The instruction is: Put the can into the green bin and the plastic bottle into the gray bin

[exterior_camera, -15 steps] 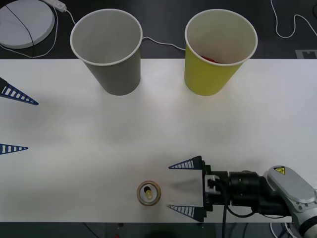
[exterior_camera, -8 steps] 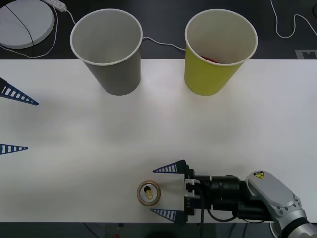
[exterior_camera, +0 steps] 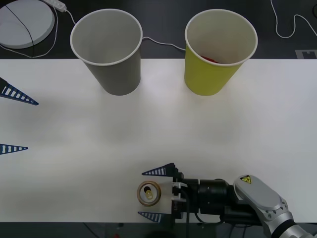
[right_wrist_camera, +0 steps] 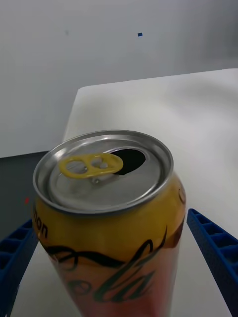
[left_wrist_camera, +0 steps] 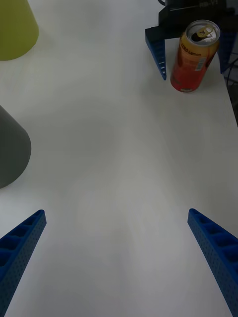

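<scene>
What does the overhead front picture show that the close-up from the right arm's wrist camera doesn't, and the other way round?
Front view alone: the gray paper cup, the yellow-green paper cup with something red inside, and the idle left gripper at the table's left edge. Right wrist view alone: the can's yellow pull tab and open mouth, seen close. Both: the gold-and-red drink can standing between the open right gripper's blue fingers.

can [right_wrist_camera: 106,223]: its base runs off my right wrist picture; lettering is cut at the edge.
green bin [exterior_camera: 218,54]: something red inside, I can't tell what.
left gripper [exterior_camera: 12,121]: I get just the finger ends at the front view's edge.
gray bin [left_wrist_camera: 12,148]: whole in the front view.
</scene>
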Robot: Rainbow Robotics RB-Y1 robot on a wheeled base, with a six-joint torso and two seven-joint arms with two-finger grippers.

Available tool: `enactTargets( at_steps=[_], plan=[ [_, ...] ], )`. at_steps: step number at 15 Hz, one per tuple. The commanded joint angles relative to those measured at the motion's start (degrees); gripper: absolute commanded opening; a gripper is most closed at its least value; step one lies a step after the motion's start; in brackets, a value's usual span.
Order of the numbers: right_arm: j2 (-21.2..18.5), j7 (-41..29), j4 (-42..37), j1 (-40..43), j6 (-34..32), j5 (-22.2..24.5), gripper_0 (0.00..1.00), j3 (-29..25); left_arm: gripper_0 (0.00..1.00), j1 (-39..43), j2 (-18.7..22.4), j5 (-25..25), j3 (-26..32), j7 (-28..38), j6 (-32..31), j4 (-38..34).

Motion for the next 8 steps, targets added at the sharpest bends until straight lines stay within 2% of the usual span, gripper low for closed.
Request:
enactTargets(
  at_steps=[1,2,3,5,8],
  plan=[
    [0.1,0.4,0.0,-0.2,0.2,-0.2,0.87,0.3,1.0,0.0,0.0,0.0,0.0,0.0,0.0,0.0],
    [0.1,0.4,0.0,-0.2,0.2,-0.2,0.26,0.3,1.0,0.0,0.0,0.0,0.0,0.0,0.0,0.0],
    [0.1,0.4,0.0,-0.2,0.2,-0.2,0.06,0.3,1.0,0.0,0.0,0.0,0.0,0.0,0.0,0.0],
    [0.1,0.1,0.0,-0.2,0.2,-0.2,0.0,0.3,1.0,0.0,0.0,0.0,0.0,0.0,0.0,0.0],
    [0.1,0.0,0.0,-0.4,0.2,-0.2,0.0,0.5,1.0,0.0,0.0,0.0,0.0,0.0,0.0,0.0]
  ],
)
